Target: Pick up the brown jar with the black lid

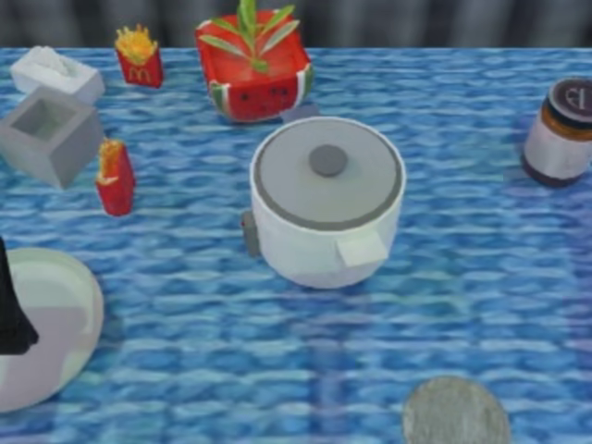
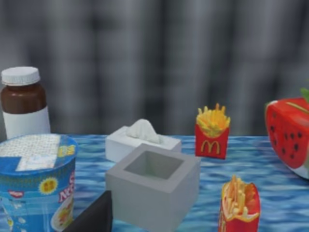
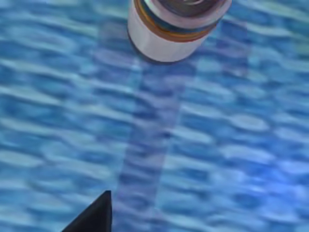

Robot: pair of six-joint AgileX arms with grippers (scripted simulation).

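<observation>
We work over a blue rippled tabletop [image 1: 185, 305]. The largest thing on it is the white pot [image 1: 324, 217] with a grey knobbed lid [image 1: 328, 176], standing near the middle. Behind it sits a red watermelon-patterned planter [image 1: 254, 79] holding a green plant. A pale round plate [image 1: 55, 324] lies at the left edge, partly under our left arm [image 1: 14, 305], which shows there only as a dark shape; whether its jaws are open or closed we cannot tell. A grey round disc [image 1: 455, 412] lies at the near edge, toward the right. A grey open cube box [image 1: 48, 134] stands at the left, with a white tissue box [image 1: 57, 72] just behind it.

The brown jar [image 1: 558, 139] stands upright at the far right edge, well apart from the pot, its black lid [image 1: 573, 100] on top. The right wrist view shows the jar [image 3: 166, 34] from above with bare cloth around it and only a dark finger tip [image 3: 94, 215] of our right gripper, well short of the jar; we cannot tell how its jaws stand, and nothing touches the jar.

Two red cartons of fries complete the set: one [image 1: 139, 57] at the back, one [image 1: 115, 178] beside the cube.
</observation>
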